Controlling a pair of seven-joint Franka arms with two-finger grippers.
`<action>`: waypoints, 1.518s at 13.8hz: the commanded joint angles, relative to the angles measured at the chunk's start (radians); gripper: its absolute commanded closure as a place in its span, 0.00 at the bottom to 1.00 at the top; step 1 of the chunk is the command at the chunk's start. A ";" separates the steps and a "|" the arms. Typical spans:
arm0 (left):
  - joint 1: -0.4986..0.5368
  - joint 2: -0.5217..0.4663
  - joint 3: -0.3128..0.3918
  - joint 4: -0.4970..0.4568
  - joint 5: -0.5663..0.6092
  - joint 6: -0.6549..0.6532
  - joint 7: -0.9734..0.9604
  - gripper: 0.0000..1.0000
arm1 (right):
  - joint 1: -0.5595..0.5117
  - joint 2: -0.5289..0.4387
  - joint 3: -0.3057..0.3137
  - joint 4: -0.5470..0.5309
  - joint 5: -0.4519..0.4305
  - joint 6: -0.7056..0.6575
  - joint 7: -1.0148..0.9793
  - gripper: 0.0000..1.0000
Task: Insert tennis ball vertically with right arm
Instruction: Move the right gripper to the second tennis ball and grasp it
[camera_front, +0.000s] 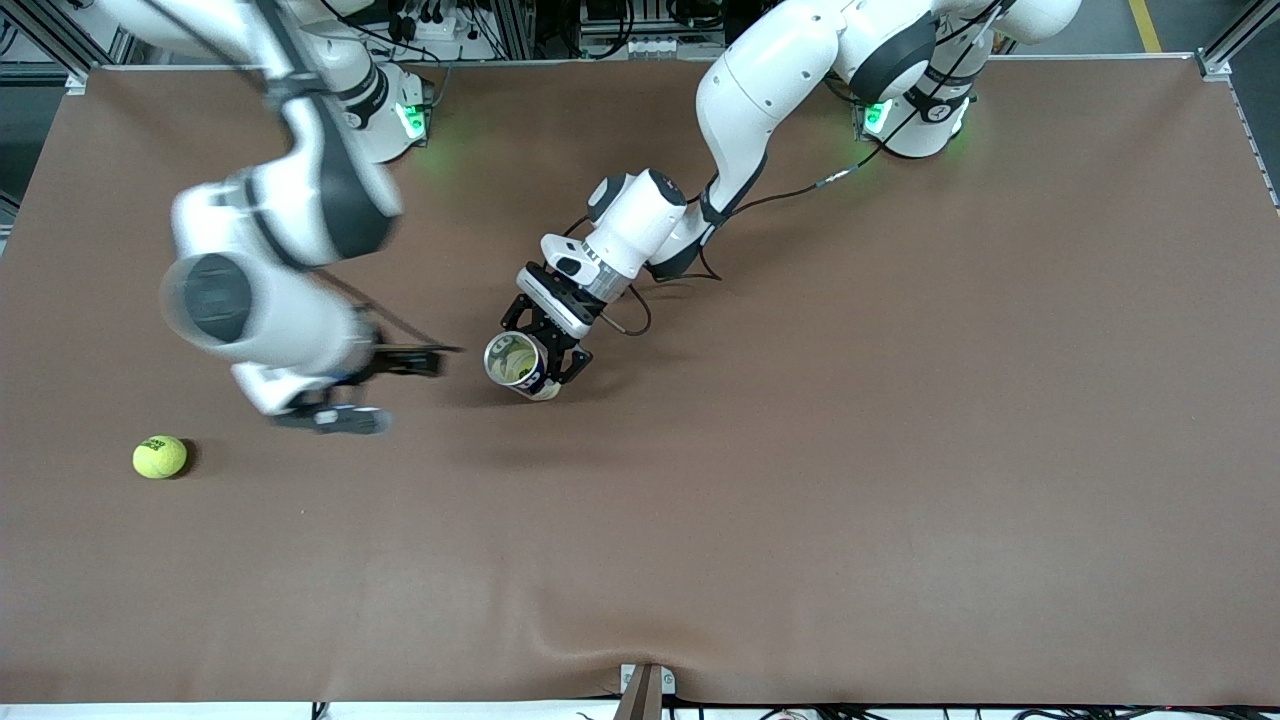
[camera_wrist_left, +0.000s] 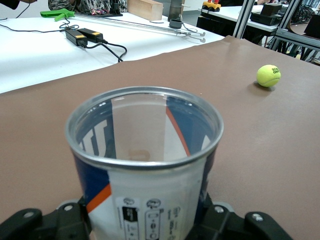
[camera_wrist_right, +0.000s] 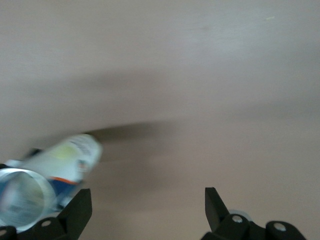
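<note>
1. Tennis ball: dark print on it, not legible. It lies on the brown table toward the right arm's end, at about 8 o'clock from the can.
2. Ball can: white-and-blue label with an orange stripe; small print unreadable.
3. Left gripper is clamped on the can, mouth tilted up.
4. Both wrist views show the can's clear wall.
5. Right gripper, fingers spread wide and empty, is over the table between ball and can.
</note>
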 joint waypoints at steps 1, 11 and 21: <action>-0.013 0.009 0.011 0.017 -0.012 0.012 -0.014 0.23 | -0.155 -0.021 0.016 -0.015 0.005 -0.027 -0.203 0.00; -0.013 0.009 0.010 0.015 -0.013 0.012 -0.015 0.10 | -0.502 0.146 0.014 -0.024 -0.224 0.308 -0.658 0.00; -0.015 0.008 0.010 0.012 -0.018 0.012 -0.023 0.00 | -0.588 0.351 0.016 -0.025 -0.216 0.671 -0.716 0.00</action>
